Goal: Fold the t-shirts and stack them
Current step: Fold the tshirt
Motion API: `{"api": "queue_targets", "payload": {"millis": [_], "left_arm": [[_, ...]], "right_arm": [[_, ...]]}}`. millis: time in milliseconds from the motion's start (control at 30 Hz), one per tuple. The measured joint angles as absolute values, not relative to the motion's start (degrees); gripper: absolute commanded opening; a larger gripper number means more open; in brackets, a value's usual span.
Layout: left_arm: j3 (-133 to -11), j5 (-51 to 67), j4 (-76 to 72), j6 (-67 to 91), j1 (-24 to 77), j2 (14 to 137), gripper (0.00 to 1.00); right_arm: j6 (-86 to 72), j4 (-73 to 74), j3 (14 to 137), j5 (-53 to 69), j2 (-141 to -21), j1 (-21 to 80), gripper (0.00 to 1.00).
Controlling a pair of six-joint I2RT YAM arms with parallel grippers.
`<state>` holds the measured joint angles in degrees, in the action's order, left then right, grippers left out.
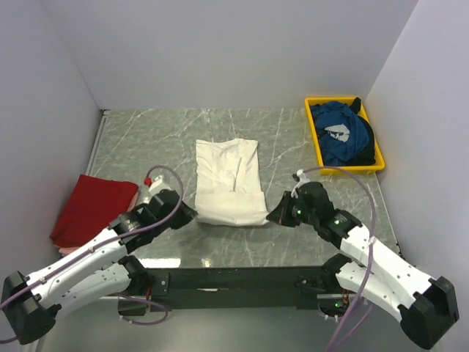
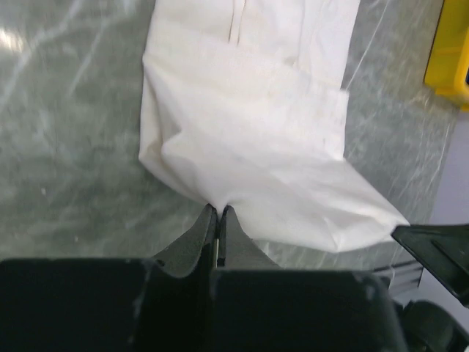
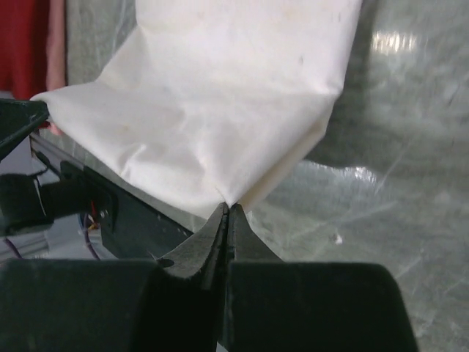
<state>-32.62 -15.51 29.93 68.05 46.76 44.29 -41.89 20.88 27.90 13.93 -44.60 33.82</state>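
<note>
- The white tee [image 1: 229, 180] lies in the middle of the desk [image 1: 146, 139], folded into a long shape that runs from far to near.
- Its sleeves are tucked in, and a fold line runs down the middle of it.
- The left pincer [image 1: 189, 213] is at the near left corner of the white tee. Its two fingers are pressed together with a bit of the cloth pinched between the tips.
- The right pincer [image 1: 275, 214] is at the near right corner of the white tee. Its fingers are also squeezed tight on the cloth.
- Both pincers point in at the tee from each side, with its near edge between them.
- In the wrist views the near end of the white tee looks lifted a little off the desk and bunches into creases where it is pinched. The far end lies flat.
- The red tee [image 1: 95, 207] sits on the left side of the desk, near the left wall, well apart from the white tee. It looks folded, with a bit of pale pink showing under its near edge.
- The blue tee [image 1: 338, 132] is crumpled in a yellow tray [image 1: 315, 143] at the far right corner of the desk. A white print shows on it.
- Something black [image 1: 364, 136] lies in the tray too, on the right of the blue tee.
</note>
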Motion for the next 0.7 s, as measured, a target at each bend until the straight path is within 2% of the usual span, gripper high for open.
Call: {"api": "queue_targets", "payload": {"millis": [267,700], "left_arm": [[-42.39,-10.17,24.77,59.53,30.48,54.24,0.01],[-66.11,-2.74,20.10,51.57,19.33,80.82,0.00]], "right_arm": [[-37.93,19.68,43.70,16.05,-58.87,25.52,0.00],[-35.64,18.79,70.30,21.76,-88.68,15.79,0.00]]}}
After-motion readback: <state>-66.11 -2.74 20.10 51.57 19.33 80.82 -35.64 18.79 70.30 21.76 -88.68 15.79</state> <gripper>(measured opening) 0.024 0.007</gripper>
